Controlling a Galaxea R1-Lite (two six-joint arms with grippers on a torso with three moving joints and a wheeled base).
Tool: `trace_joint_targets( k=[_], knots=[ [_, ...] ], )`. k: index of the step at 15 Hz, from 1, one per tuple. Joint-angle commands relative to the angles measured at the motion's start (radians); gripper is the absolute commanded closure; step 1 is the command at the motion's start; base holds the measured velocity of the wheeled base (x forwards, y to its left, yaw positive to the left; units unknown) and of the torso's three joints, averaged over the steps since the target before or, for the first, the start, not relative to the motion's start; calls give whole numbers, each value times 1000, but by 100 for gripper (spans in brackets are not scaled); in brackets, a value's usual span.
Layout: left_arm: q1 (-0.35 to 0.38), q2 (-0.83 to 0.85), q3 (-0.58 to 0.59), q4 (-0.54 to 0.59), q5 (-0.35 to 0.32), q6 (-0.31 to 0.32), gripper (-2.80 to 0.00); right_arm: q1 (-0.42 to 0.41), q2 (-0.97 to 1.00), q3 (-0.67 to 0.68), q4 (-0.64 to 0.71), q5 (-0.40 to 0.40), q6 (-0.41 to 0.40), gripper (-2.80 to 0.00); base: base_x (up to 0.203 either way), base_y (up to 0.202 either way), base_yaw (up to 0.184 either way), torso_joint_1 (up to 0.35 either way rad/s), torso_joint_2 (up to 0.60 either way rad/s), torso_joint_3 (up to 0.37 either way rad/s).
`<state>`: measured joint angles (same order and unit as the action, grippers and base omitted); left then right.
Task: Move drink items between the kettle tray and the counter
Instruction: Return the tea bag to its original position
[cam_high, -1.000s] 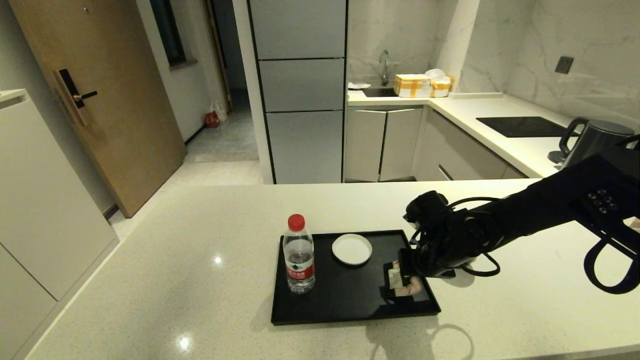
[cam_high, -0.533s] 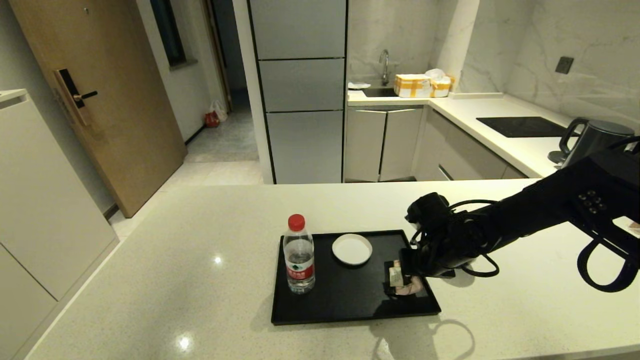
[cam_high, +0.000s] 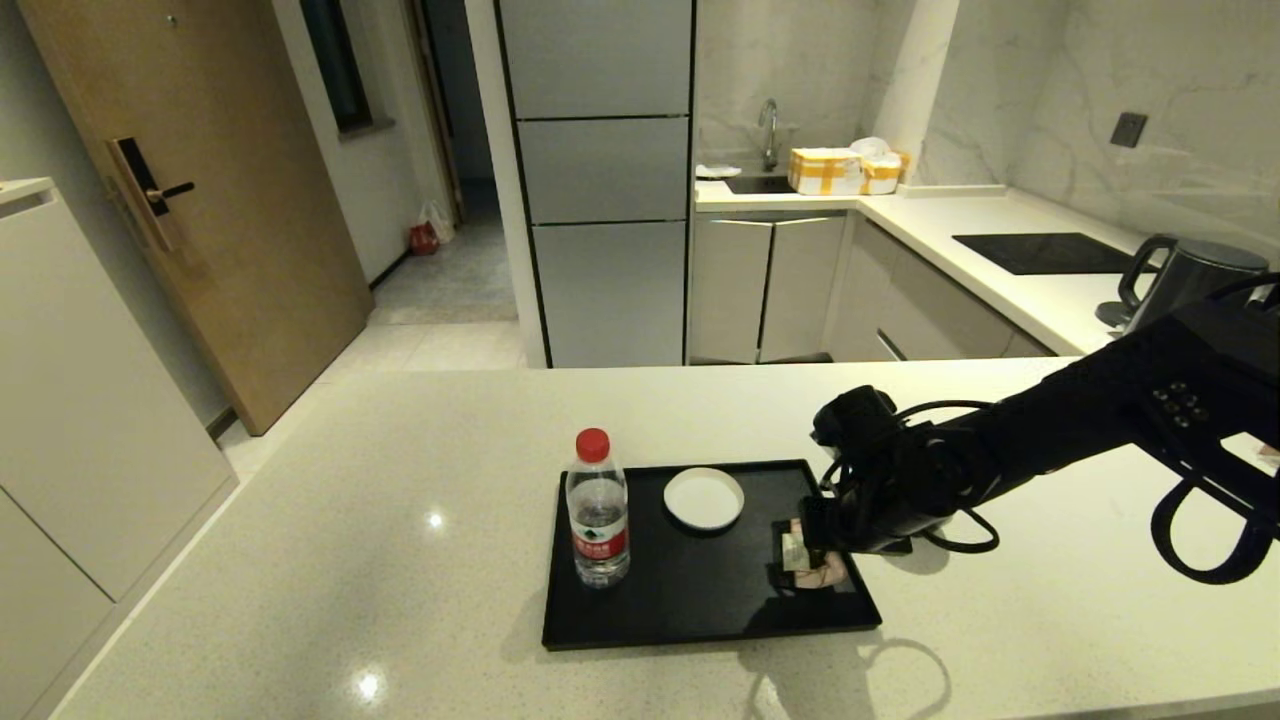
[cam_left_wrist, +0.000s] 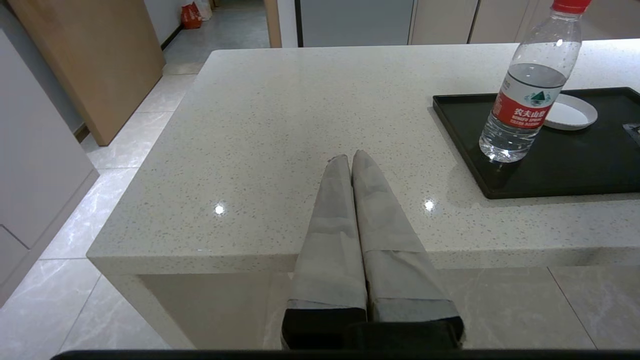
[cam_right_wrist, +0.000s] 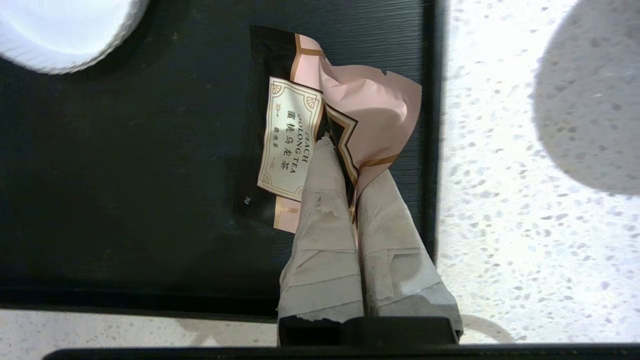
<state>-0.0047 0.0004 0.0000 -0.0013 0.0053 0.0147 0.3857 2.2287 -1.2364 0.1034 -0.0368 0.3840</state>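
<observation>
The tea sachet (cam_high: 800, 556) is pink and black with a cream label. It is crumpled over the right end of the kettle tray (cam_high: 680, 610), and my right gripper (cam_high: 812, 566) is shut on it. In the right wrist view the right gripper (cam_right_wrist: 345, 165) pinches the sachet (cam_right_wrist: 360, 100) close to the tray's (cam_right_wrist: 125, 175) rim. The cup (cam_high: 704, 498) shows its white inside at the tray's far middle; the cup (cam_right_wrist: 65, 30) is apart from the gripper. My left gripper (cam_left_wrist: 351, 156) is shut on nothing, parked off the counter's (cam_left_wrist: 300, 100) front edge.
A water bottle (cam_high: 598, 520) with a red cap stands on the tray's left part. The counter (cam_high: 400, 480) stretches around the tray. A dark kettle (cam_high: 1190, 280) and a black hob panel (cam_high: 1045, 252) are on the far right worktop.
My right arm has shifted a little and the gripper with the sachet has moved slightly over the tray. The bottle and cup have not moved.
</observation>
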Motion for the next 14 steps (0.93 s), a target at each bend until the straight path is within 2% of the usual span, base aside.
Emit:
trace_joint_targets(
  k=[1, 7, 8, 9, 14],
  knots=[
    [0, -2, 2, 0, 1, 1, 0, 2, -6, 2, 1, 0, 3, 0, 0, 0, 0, 0, 0, 0],
    [0, -2, 2, 0, 1, 1, 0, 2, 5, -6, -16, -18, 11, 0, 0, 0, 0, 0, 0, 0],
    [0, -2, 2, 0, 1, 1, 0, 8, 7, 8, -33, -27, 12, -64, 0, 0, 0, 0, 0, 0],
    [0, -2, 2, 0, 1, 1, 0, 15, 12, 14, -50, -42, 12, -280, 0, 0, 0, 0, 0, 0],
    [0, -2, 2, 0, 1, 1, 0, 52, 8, 11, -54, -49, 15, -280, 0, 0, 0, 0, 0, 0]
  ],
)
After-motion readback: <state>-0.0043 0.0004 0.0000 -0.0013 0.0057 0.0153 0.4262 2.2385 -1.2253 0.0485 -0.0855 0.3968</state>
